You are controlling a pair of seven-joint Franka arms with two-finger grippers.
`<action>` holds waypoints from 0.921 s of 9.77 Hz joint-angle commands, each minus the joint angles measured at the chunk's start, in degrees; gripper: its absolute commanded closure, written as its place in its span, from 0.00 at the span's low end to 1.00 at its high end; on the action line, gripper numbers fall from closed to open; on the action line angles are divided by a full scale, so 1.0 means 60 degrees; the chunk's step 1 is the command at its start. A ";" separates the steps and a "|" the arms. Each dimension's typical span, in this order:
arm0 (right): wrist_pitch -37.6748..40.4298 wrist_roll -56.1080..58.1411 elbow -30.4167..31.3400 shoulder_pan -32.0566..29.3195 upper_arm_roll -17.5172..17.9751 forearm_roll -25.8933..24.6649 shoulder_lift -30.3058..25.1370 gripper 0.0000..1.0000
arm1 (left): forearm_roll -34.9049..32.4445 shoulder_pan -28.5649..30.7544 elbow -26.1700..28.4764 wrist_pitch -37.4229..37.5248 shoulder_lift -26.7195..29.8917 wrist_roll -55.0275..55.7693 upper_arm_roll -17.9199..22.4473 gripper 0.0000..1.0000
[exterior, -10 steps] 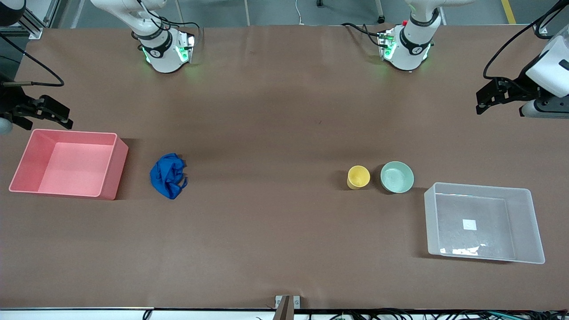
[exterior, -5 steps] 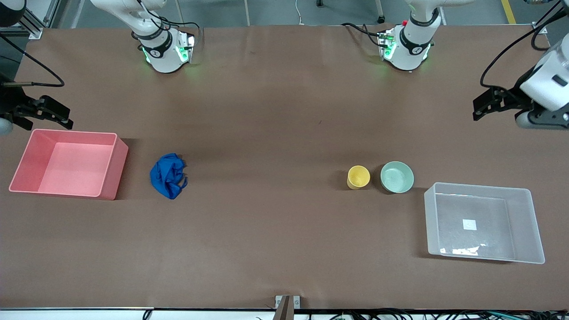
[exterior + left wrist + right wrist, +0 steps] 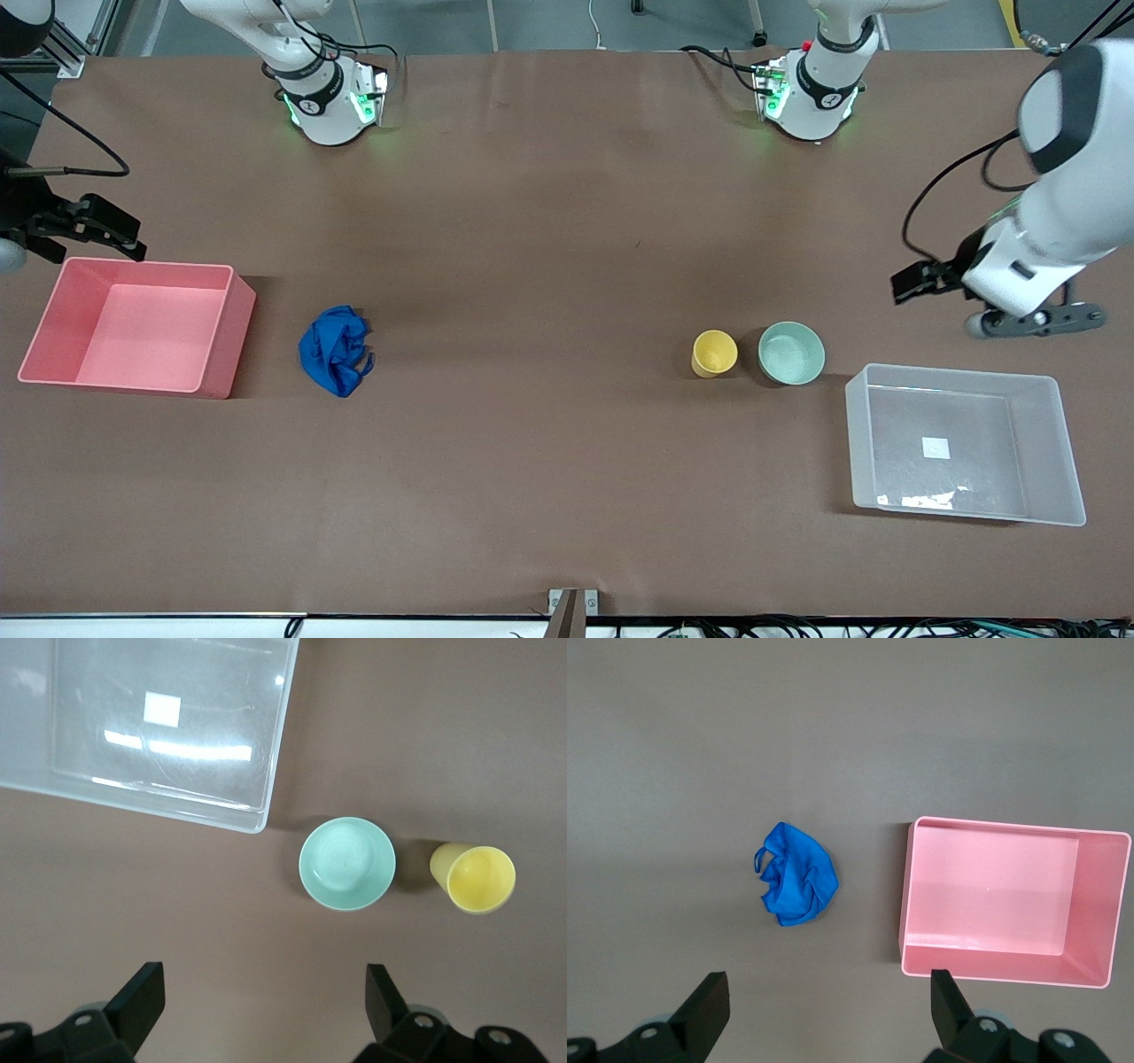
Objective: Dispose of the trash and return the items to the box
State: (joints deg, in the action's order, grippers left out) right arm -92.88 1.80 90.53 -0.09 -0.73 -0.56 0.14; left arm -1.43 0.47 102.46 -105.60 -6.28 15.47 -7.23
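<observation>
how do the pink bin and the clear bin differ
The pink bin is opaque; the clear bin is translucent whitish. The pink bin sits at the right arm's end of the table beside the blue cloth lump; the clear bin sits at the left arm's end, nearer the front camera. Only the clear bin has a white sticker. Both are rectangular, open-topped and hold no objects.

- My trash (image 3: 336, 361): crumpled royal-blue cloth on the table.
- My yellow cup (image 3: 714, 353), upright, just beside the mint bowl (image 3: 791, 353).
- My translucent box (image 3: 964, 443) lies near them, nearer the front camera.
</observation>
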 commanded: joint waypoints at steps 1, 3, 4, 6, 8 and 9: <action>-0.0352 -0.0036 0.0043 0.0045 -0.0024 0.0109 0.0136 0.02 | 0.0004 -0.0151 0.1653 -0.1567 -0.0021 0.1604 -0.0157 0.00; -0.0748 -0.0021 0.0232 0.0059 -0.0010 0.0109 0.0326 0.02 | -0.0054 -0.0211 0.2694 -0.3047 -0.0401 0.3068 -0.0580 0.00; -0.1040 -0.0021 0.0610 0.0088 -0.0009 0.0109 0.0327 0.02 | -0.0112 -0.0196 0.3149 -0.3692 -0.0476 0.3192 -0.0626 0.00; -0.1860 -0.0021 0.1606 0.0103 -0.0009 0.0094 0.0327 0.02 | -0.0113 -0.0080 0.4014 -0.5288 -0.0811 0.3193 -0.0612 0.01; -0.3247 -0.0021 0.2819 0.0249 -0.0009 0.0094 0.0327 0.02 | -0.0127 -0.0021 0.4499 -0.6462 -0.1222 0.3222 -0.0583 0.05; -0.3748 -0.0035 0.3348 0.0395 -0.0009 0.0094 0.0342 0.03 | -0.0127 0.0139 0.4501 -0.6684 -0.1456 0.3222 -0.0583 0.09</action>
State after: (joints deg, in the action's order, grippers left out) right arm -111.65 1.79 105.45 1.06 -0.60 -0.53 3.73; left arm -1.48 0.39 128.41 -143.08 -12.59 33.97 -10.66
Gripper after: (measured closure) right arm 0.022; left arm 0.053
